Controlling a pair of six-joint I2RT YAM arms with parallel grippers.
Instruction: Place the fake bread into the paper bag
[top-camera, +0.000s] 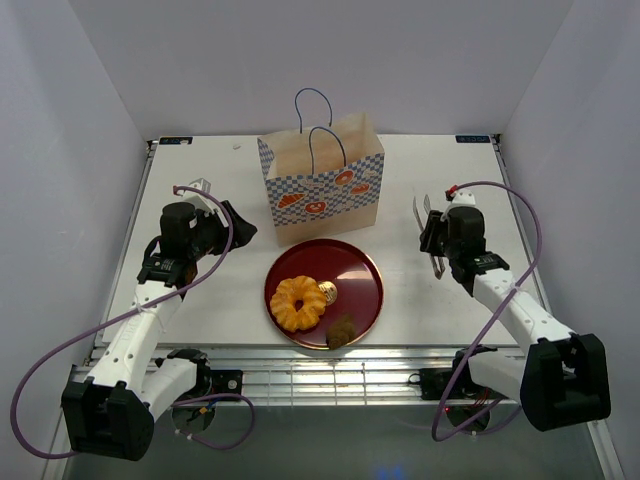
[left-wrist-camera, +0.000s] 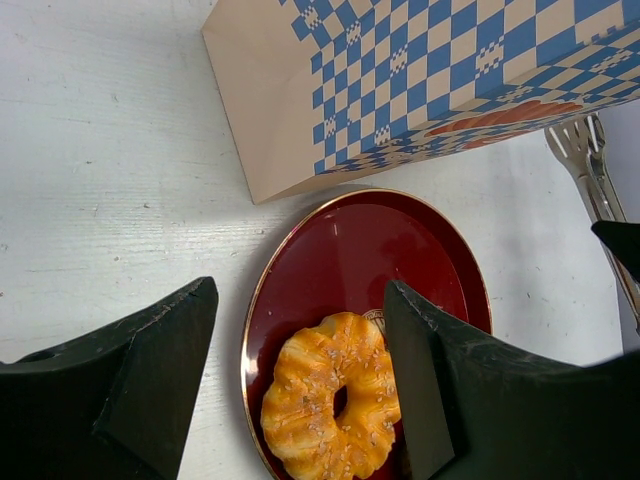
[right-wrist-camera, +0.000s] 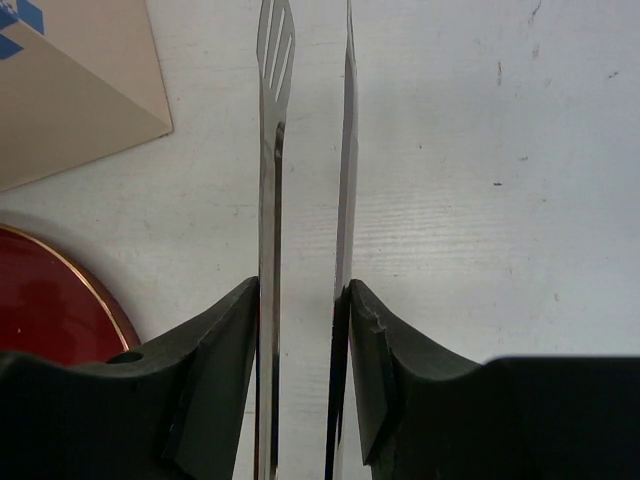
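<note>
Fake bread on red plate, paper bag behind it, metal tongs in right pincer.
I see the ring-shaped bread on the plate's left part, a small round piece just beside it and a brown piece at the plate's near rim. The bag stands upright on the desk just behind the plate, handles up. Its print is blue-white checks and orange bread drawings, with no lettering I can read. Left pincer is left of the plate, spread wide and gripping nothing. Right pincer is right of the plate, apart from it, pinching both tong arms.
</note>
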